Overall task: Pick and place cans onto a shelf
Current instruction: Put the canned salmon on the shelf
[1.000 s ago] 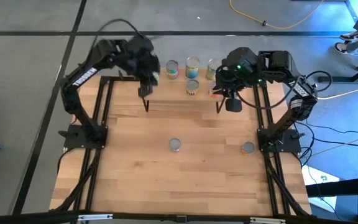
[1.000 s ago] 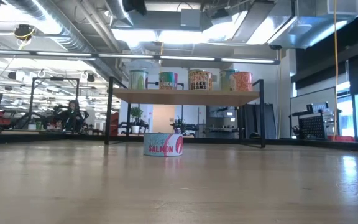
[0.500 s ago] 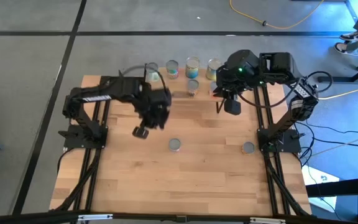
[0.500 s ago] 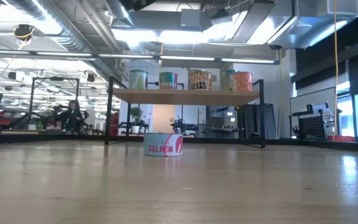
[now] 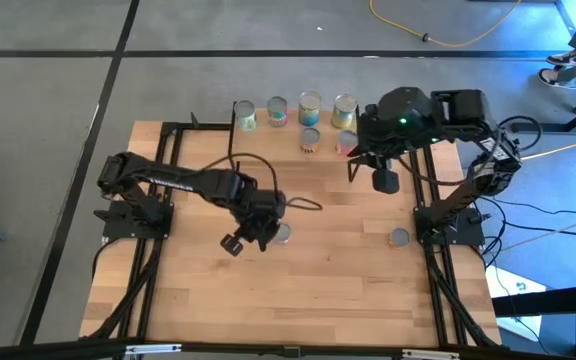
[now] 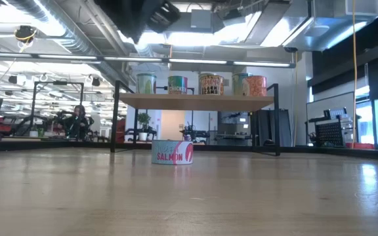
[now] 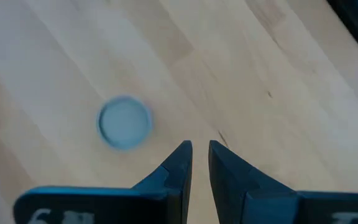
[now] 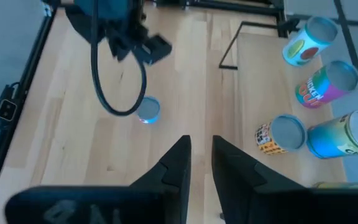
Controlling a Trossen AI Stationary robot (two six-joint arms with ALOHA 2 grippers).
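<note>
- My overhead camera looks straight down on the whole counter (image 5: 298, 290).
- My low camera sits at counter level, facing the shelf (image 6: 195, 101).
- Both share the shelf.
</note>
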